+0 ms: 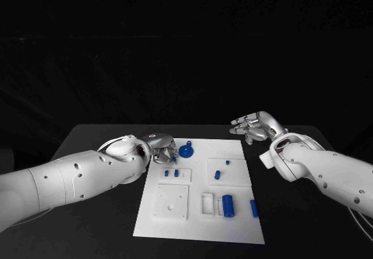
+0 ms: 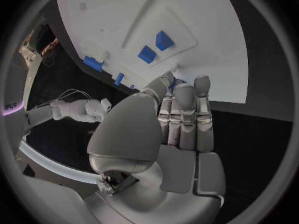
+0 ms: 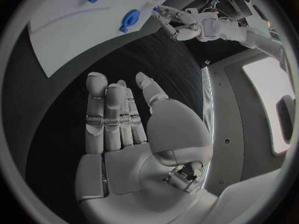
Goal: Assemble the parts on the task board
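the task board (image 1: pixel 233 216) lies flat in the middle of the black table (image 1: pixel 93 145). a round blue part (image 1: pixel 186 150) with a short stem stands at the board's far left corner. two small blue parts (image 1: pixel 172 173) sit side by side on a raised plate left of centre; two smaller blue parts (image 1: pixel 219 171) sit on a raised plate to their right. nearer, a blue cylinder (image 1: pixel 228 204) lies beside a white frame, with a slim blue pin (image 1: pixel 254 208) to its right. the left hand (image 1: pixel 161 148) is at the board's far left edge, just beside the round blue part, fingers closed around a small blue part. the right hand (image 1: pixel 254 126) is raised beyond the board's far right corner, apart from it, fingers extended and slightly spread, holding nothing.
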Motion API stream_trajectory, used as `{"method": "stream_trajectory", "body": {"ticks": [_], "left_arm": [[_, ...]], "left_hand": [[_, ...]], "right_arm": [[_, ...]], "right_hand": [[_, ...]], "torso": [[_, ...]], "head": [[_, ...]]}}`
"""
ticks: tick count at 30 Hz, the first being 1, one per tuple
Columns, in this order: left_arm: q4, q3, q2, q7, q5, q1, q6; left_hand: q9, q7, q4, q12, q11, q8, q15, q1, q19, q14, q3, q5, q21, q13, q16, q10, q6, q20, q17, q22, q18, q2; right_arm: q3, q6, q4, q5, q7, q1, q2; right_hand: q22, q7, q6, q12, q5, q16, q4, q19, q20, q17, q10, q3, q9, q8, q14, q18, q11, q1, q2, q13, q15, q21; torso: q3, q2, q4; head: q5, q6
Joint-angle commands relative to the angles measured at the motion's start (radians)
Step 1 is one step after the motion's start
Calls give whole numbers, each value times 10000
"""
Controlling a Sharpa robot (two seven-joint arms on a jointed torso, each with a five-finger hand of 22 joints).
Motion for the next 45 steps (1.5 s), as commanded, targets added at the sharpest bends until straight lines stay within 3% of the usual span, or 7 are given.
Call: {"method": "stream_trajectory", "body": {"ticks": [1,26,45], "left_arm": [[-23,-14,47,-22,-212,-3,186],[-161,-109,194,-136,-408,-34,446],[-267,-210,273,-284,-762,-49,757]], "left_hand": [[14,10,-64,53,57,69,22,0,-20,47,-2,-30,44,16,-61,-40,-49,14,9,214,172,55],[12,20,-64,52,71,66,35,40,-55,31,-18,-64,94,15,-82,-66,-76,31,37,215,191,64],[13,22,-107,54,73,68,38,88,-79,12,-4,-71,119,16,-93,-63,-80,34,39,219,199,55]], "right_arm": [[6,135,25,-111,78,-4,8],[6,156,-8,-113,92,-5,71],[6,173,-55,-113,104,-8,119]], "right_hand": [[254,34,19,-46,31,45,22,400,74,-15,-4,49,-5,-39,-13,142,90,-87,28,-14,81,-62],[254,34,19,-46,31,45,22,400,74,-15,-4,49,-5,-39,-13,142,90,-87,28,-14,81,-62],[262,33,33,-43,20,59,32,402,77,-37,-2,121,-4,-37,-21,146,91,-98,18,-12,82,-65]], "torso": [[-5,-3,2],[13,-2,0],[2,-6,8]], "head": [[-2,-29],[-3,-102],[-10,-187]]}}
